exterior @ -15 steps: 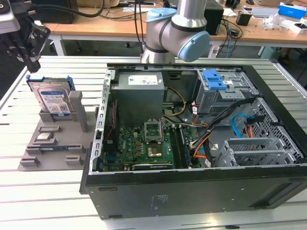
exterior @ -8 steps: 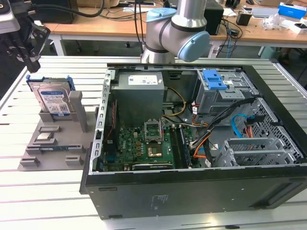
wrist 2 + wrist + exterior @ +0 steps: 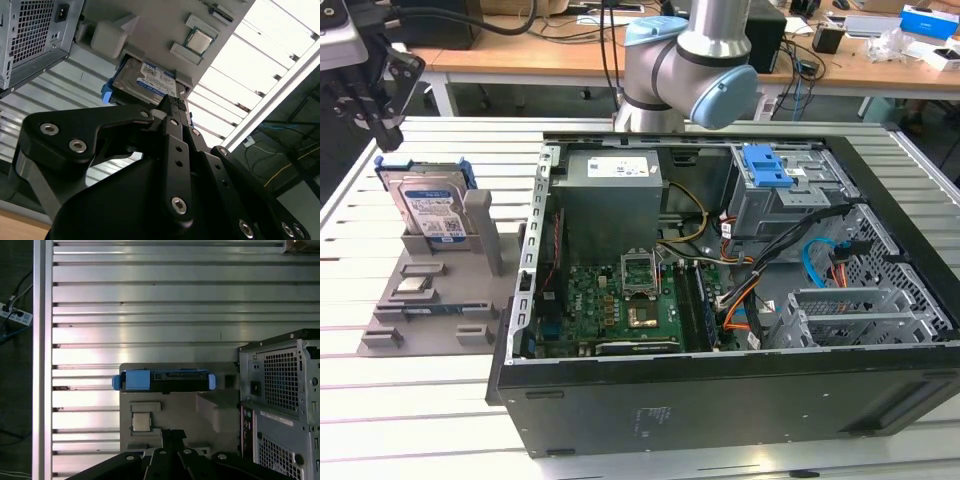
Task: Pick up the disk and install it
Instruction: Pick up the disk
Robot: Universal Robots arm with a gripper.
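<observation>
The disk [image 3: 432, 212] stands upright in a grey holder [image 3: 485, 245] at the exterior view's left, beside the open computer case [image 3: 650, 410]. The gripper [image 3: 386, 138], in that frame's upper left, hangs above it, empty. The second wrist view shows the disk's label. The first wrist view shows its blue-framed edge and the fingers [image 3: 166, 440] pressed together.

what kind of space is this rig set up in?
Most likely a robotics or electronics lab: an opened computer case on a slatted aluminium table, the disk standing in a grey fixture beside it, and desks cluttered with cables and boxes behind the arm.
</observation>
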